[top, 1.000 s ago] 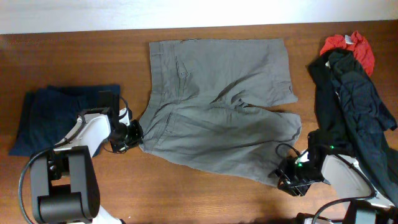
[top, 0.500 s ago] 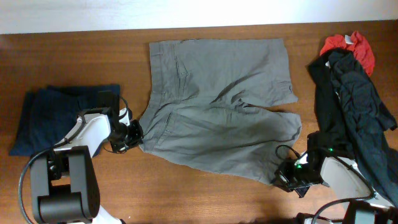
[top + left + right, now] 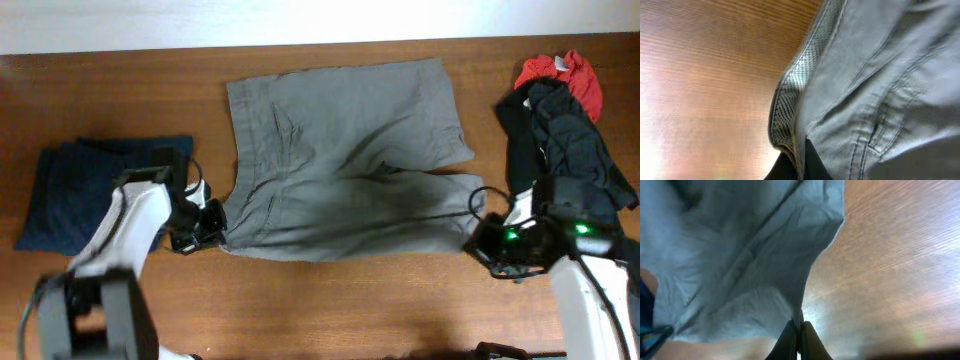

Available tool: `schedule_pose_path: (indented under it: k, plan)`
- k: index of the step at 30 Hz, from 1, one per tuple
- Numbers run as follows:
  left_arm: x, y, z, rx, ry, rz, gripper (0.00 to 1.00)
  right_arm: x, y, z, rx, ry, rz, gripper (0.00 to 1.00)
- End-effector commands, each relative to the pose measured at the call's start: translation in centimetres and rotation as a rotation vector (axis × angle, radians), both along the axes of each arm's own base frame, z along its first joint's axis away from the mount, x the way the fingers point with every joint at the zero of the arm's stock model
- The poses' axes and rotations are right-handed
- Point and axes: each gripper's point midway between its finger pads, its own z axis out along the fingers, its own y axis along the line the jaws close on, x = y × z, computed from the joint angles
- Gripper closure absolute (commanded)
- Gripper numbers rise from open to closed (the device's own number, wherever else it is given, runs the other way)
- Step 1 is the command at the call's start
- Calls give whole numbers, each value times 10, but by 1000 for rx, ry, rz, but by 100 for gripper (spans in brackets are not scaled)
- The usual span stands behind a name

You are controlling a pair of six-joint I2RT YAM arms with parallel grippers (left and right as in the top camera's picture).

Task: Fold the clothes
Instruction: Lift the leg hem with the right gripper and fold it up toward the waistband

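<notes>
Wood-grain table (image 3: 330,300), white wall (image 3: 300,20) beyond, bears grey shorts (image 3: 340,150), left hand (image 3: 213,222) and right hand (image 3: 478,235) clenched on them.

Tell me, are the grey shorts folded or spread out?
Spread out, not yet folded: the grey shorts lie open, both legs side by side. The left gripper pinches the waistband, the right gripper a leg hem.

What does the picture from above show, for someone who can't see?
Grey shorts lie spread on a wooden table, the left pincer shut on the waistband end and the right pincer shut on a leg hem. A folded navy garment lies left; a black and red heap lies right.
</notes>
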Motion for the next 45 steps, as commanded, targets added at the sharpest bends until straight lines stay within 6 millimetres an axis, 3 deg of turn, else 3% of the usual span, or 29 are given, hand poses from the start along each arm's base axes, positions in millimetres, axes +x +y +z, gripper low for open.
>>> schedule_pose_path:
  k: [1,5,8,12,15,20,26,30,36,41,45]
  plan:
    - [6,2,52,22,-175,-22,99,0,-18,33,-124,-67,-18,96]
    - [-16,2,92,36,-271,-21,100,-8,-18,64,-146,-114,-24,96]
    - [-45,11,115,99,-310,-13,100,-20,-16,88,-157,-131,-15,96]
    - [-72,22,128,172,-328,-4,100,-26,-22,111,-204,-145,-28,96]
    - [-74,27,134,208,-369,5,100,-11,-25,123,-212,-174,-24,96]
    - [-57,34,130,239,-377,9,100,39,-32,111,-202,-192,19,96]
    - [-20,42,105,273,-335,10,100,133,-25,91,-98,-352,153,96]
    - [1,53,86,316,-302,49,100,186,-14,81,-15,-475,226,96]
    - [20,69,67,329,-276,97,100,240,6,74,90,-644,321,96]
    - [56,86,77,360,-421,154,99,272,21,74,121,-752,347,96]
    - [78,91,84,375,-508,153,98,285,29,61,135,-751,337,96]
